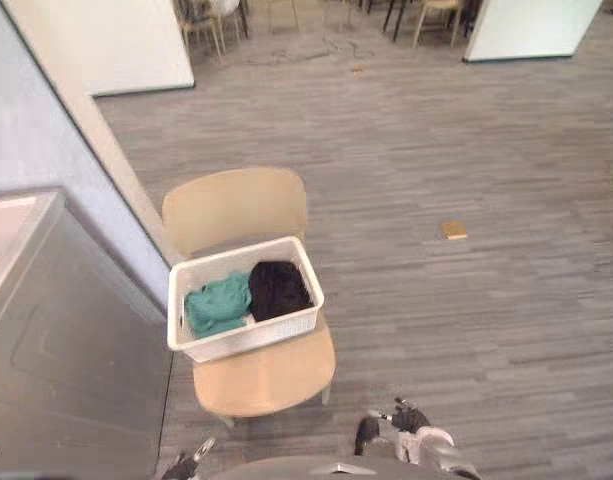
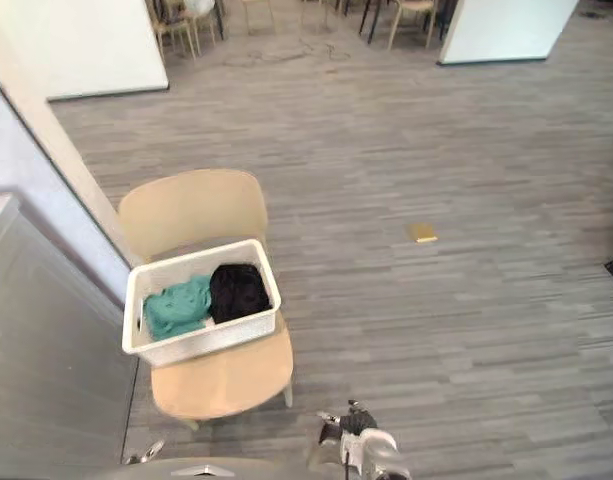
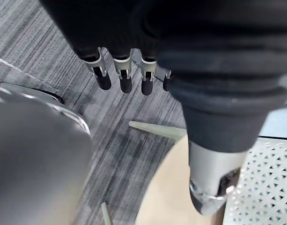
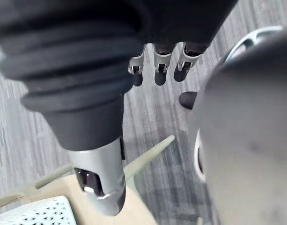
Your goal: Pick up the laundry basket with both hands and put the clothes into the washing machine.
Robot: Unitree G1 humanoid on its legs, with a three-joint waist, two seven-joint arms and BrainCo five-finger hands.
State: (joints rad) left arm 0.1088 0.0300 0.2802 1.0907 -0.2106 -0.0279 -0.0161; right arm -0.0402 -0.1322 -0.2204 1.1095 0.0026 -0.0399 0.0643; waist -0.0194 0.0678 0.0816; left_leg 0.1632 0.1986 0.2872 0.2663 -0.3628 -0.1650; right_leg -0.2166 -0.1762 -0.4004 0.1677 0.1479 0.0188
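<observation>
The white laundry basket [image 1: 258,337] sat on a tan chair [image 1: 266,382] right beside the washing machine [image 1: 76,340], with a green cloth [image 1: 216,305] and a black cloth [image 1: 279,288] inside (couldn't tell what garments). Both hands hung low, nearer the robot and well clear of it. The left hand [image 3: 125,78] and right hand [image 4: 160,70] had fingers loose and straight, gripping nothing.

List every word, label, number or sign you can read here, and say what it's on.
None: no words, numbers or signs can be read anywhere.
The laundry basket, the chair and the washing machine show plain surfaces.
The small tan thing lying farther off is too small to tell whether it bears print.
</observation>
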